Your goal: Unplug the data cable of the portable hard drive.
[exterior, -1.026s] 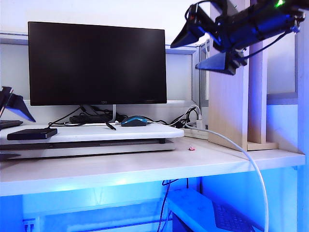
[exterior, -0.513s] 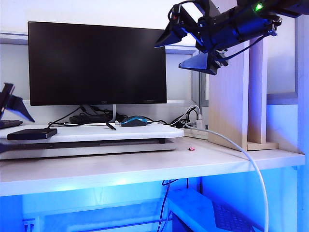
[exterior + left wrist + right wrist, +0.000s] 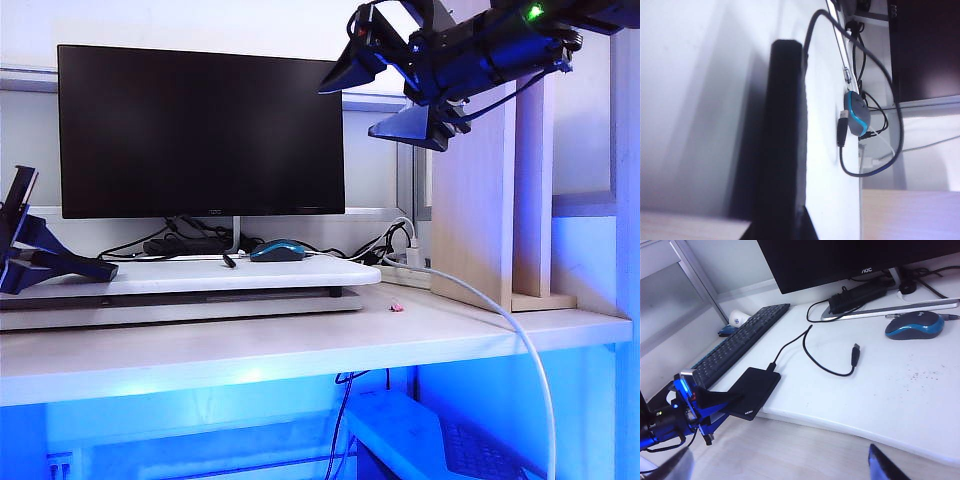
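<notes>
Left gripper (image 3: 715, 407) fingers clamping portable hard drive (image 3: 757, 387) edge, right gripper (image 3: 385, 85) high, spread.

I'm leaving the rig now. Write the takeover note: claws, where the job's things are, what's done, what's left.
Left claw: closed on the near corner of the hard drive, at the left edge of the white board.
Right claw: open, empty, high at upper right in the exterior view, well above the desk.
Cable: one end in the drive's far edge; the free plug lies loose on the board near the mouse.
Done: drive gripped.
Left: bring the right claw down, take the cable at the drive and pull it out.
</notes>
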Motion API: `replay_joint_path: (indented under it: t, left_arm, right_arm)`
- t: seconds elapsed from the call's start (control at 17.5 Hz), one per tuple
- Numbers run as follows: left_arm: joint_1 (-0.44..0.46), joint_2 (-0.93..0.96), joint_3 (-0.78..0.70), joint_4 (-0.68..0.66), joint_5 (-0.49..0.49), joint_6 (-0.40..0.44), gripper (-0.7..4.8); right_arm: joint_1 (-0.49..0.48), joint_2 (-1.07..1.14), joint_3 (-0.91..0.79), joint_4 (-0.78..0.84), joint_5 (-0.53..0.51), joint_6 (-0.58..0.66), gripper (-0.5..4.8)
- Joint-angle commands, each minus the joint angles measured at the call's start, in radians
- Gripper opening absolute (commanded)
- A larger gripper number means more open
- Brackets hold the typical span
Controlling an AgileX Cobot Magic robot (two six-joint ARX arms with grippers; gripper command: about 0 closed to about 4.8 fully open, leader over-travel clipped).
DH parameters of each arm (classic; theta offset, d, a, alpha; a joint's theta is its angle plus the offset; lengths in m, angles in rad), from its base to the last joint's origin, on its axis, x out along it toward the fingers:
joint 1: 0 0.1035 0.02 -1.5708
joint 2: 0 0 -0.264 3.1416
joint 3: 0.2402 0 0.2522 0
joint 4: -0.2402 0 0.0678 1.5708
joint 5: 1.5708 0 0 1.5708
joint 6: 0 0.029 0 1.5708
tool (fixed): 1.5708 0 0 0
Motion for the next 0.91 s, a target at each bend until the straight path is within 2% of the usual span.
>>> replay_joint_path:
  t: [0.06,0.11,0.23,0.34,0.91]
  left_arm:
    - [0.003,0.011,-0.010,-0.025,0.051,0.066,-0.06]
    - [0.003,0.011,-0.010,-0.008,0.082,0.071,-0.06]
    - [0.003,0.011,-0.010,0.035,0.158,0.073,-0.06]
    - [0.002,0.011,-0.010,0.055,0.216,0.074,-0.06]
    - [0.001,0.011,-0.010,0.278,0.438,0.048,-0.06]
  right_arm:
    - [0.003,0.006,0.005,0.028,-0.006,0.005,4.79]
    - [0.003,0.010,0.007,0.028,-0.008,0.005,4.79]
    - [0.011,0.067,0.079,0.024,-0.096,0.038,4.79]
    - [0.025,0.121,0.149,0.021,-0.126,0.043,4.79]
    - [0.085,0.315,0.363,0.009,-0.201,0.091,4.79]
